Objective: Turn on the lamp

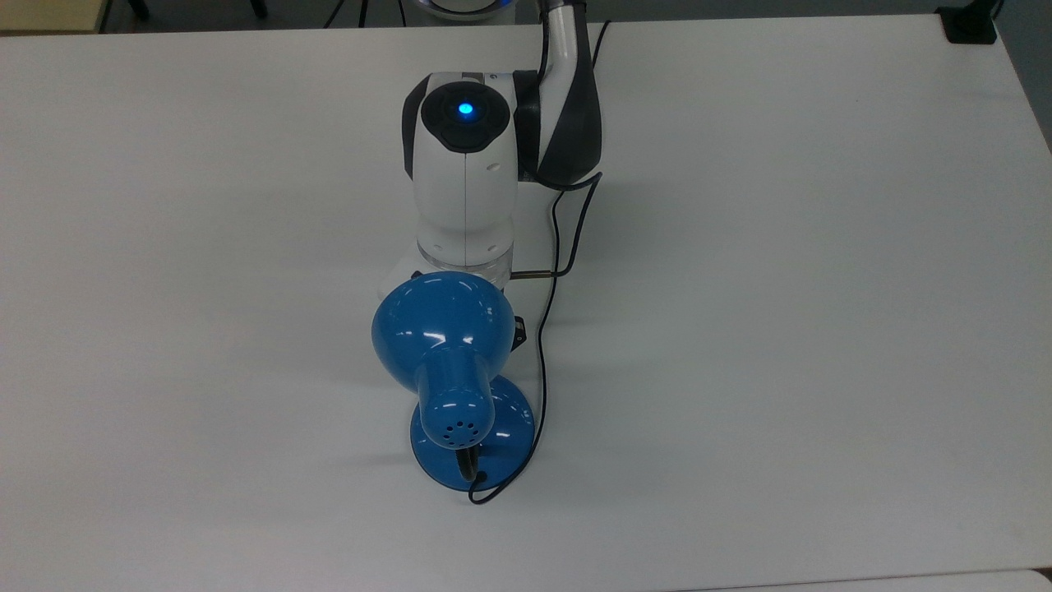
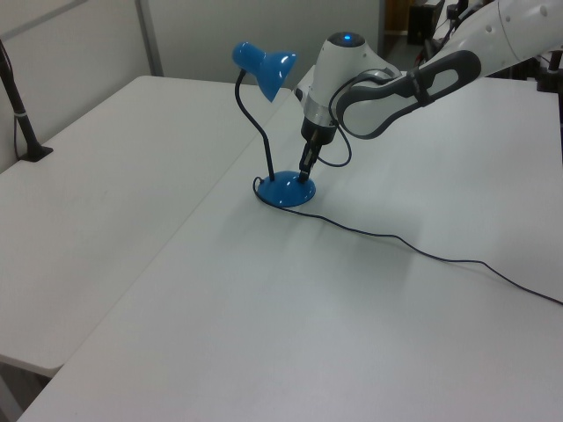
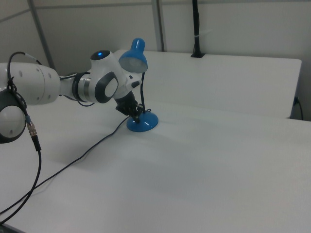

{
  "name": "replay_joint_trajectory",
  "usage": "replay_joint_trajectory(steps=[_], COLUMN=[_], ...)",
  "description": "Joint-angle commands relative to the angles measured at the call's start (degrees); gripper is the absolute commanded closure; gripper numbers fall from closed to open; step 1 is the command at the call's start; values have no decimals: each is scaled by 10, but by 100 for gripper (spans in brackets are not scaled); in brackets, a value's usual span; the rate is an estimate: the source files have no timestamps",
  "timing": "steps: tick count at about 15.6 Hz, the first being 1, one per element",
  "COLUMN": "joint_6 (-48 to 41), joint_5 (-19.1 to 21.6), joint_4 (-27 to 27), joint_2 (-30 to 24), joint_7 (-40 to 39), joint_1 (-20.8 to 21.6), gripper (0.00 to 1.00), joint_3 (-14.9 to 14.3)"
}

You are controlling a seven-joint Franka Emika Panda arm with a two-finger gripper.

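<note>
1. Lamp (image 2: 264, 75) stands on the white desk (image 2: 176, 290), left of centre in the left view; its round base (image 2: 285, 191) is flat on the surface and the shade is unlit.
2. End effector (image 2: 305, 174) points down at the base's rear rim, tip touching or just above it. It is clenched.
3. Risk: an off-centre press could slide or tip the light base, judging by the tall bent neck (image 2: 255, 123).
4. Risk: the switch is not visible, so the tip may miss it.
5. Cord (image 2: 413, 251) trails across the desk toward the lower right of the left view, close beside the arm (image 2: 387, 83); it could snag.
6. In the top view the shade (image 1: 444, 329) hides the contact point.
</note>
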State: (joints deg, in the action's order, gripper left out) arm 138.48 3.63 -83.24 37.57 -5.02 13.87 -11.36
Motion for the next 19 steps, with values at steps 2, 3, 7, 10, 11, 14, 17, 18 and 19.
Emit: replay_joint_trajectory(steps=[2,3,7,10,11,14,17,18,19], joint_6=[14,14,43,43,43,43,43,43,44], joint_5=[11,11,10,9,9,9,9,9,9], joint_4=[-6,-6,-5,-5,-5,-5,-5,-5,-5], joint_2=[-7,-5,9,10,10,12,13,17,18], joint_7=[10,10,18,17,17,17,16,17,17], joint_1=[8,9,16,15,15,15,15,15,14], gripper=[100,100,100,100,100,100,100,100,100], joint_3=[-4,-3,-2,-2,-2,-2,-2,-2,-2])
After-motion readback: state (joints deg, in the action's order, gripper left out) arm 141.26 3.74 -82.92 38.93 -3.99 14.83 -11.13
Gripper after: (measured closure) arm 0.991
